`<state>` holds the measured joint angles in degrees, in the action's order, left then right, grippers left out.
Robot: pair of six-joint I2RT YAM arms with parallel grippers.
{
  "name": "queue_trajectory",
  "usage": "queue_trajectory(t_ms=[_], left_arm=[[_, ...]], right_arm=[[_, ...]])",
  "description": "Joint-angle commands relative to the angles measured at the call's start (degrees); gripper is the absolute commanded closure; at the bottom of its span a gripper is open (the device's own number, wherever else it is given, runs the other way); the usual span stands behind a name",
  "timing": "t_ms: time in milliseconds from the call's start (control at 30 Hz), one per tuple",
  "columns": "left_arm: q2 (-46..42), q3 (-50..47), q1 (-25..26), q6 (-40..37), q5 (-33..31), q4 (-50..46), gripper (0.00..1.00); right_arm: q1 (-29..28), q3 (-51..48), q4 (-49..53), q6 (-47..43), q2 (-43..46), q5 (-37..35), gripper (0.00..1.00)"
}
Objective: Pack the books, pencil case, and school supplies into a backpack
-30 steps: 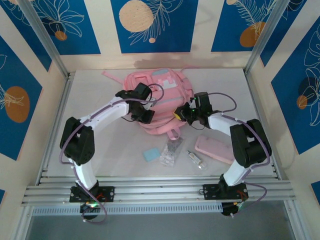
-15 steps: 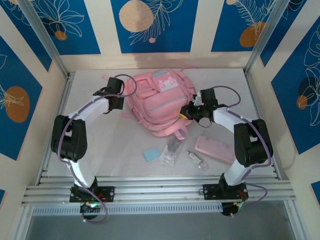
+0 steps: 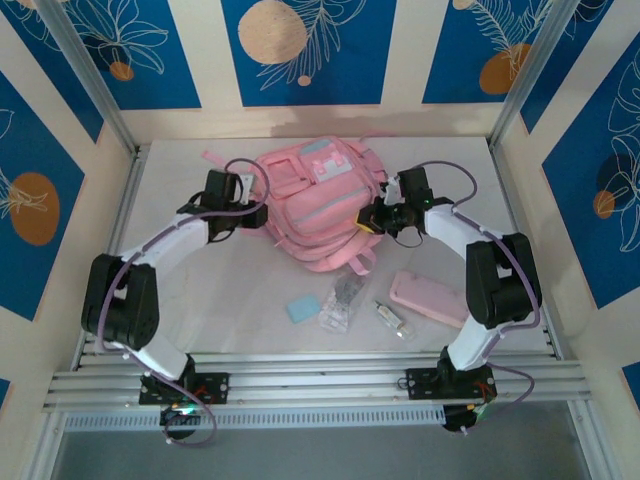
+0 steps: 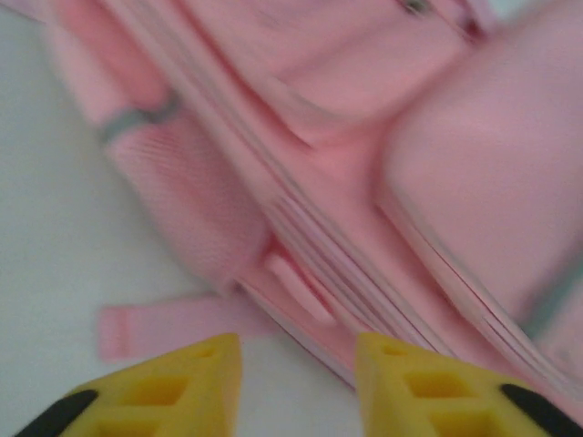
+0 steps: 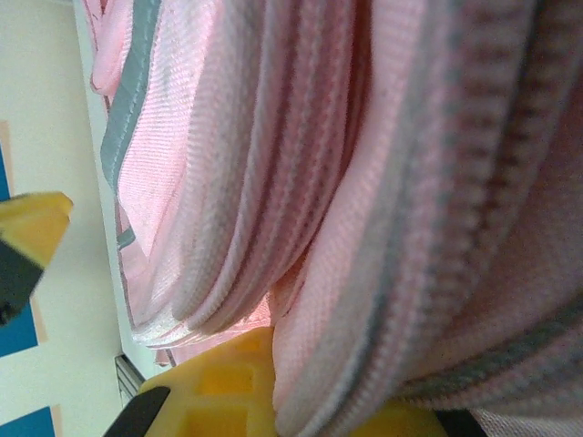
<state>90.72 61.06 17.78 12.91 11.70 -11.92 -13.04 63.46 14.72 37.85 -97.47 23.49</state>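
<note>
Left arm, change: a second earlier it reached over the middle of the backpack [image 3: 315,200]; since then it had swung out to the bag's left edge.
Left gripper [image 4: 296,364], change: it had been closed and had only just parted.
Backpack, change: it had been bunched up under both arms; now it lay flatter at the back of the table [image 3: 200,290], patch side up and turned a little.
Meaning for the task: this was probably a release after tugging the bag into position. The packing looked unfinished, since several items lay outside it.
Left gripper, state: the jaws stood partly apart with nothing clamped. The backpack's side seam ran just ahead of the fingertips, and a loose strap [image 4: 155,326] lay by the left finger.
Right gripper [image 3: 368,220], state: pinched tight on a fold at the backpack's right edge. Its wrist view showed pink fabric running down between the yellow fingers.
Waiting, left to right: light blue pad [image 3: 301,309], clear bag [image 3: 342,303], small tube [image 3: 393,320] and pencil case [image 3: 430,298]. All sat on the table in front of the backpack.
</note>
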Motion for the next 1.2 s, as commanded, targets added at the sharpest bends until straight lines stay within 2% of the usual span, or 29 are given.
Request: queue_trajectory(t_ms=[0,200,400,700,733,833,867,1000,1167], left_arm=[[-2.9,-3.1,2.1,0.3,10.5,0.6,0.54],[-1.6,-3.9,5.2,-5.6,8.3,-4.7,0.47],[2.8,-0.8,7.5,-10.7,1.7,-9.8,0.46],[8.7,5.0,9.9,-13.8,1.4,-12.4,0.48],[9.2,5.2,10.0,-14.0,1.5,-12.4,0.55],[10.2,6.2,10.0,-14.6,1.6,-12.4,0.95],[10.4,6.5,10.0,-15.0,1.2,-12.3,1.00],[11.6,8.0,8.3,-16.1,-6.5,-14.1,1.00],[14.9,14.3,1.7,-13.3,-16.7,-19.7,1.00]], right_arm=[[0.4,4.5,0.7,-6.2,0.2,6.8,1.00],[1.6,6.4,3.5,-8.0,0.0,7.9,1.00],[2.2,6.2,3.4,-8.0,-0.1,8.6,1.00],[2.7,6.0,3.1,-7.8,-0.1,9.2,1.00],[2.7,5.9,3.2,-7.9,-0.1,9.3,1.00],[2.8,6.0,3.6,-8.1,-0.1,9.4,1.00],[2.9,5.9,3.6,-8.3,0.0,9.4,1.00],[3.2,5.9,5.1,-9.9,0.5,8.9,1.00],[4.0,5.7,7.6,-11.9,1.5,6.0,1.00]])
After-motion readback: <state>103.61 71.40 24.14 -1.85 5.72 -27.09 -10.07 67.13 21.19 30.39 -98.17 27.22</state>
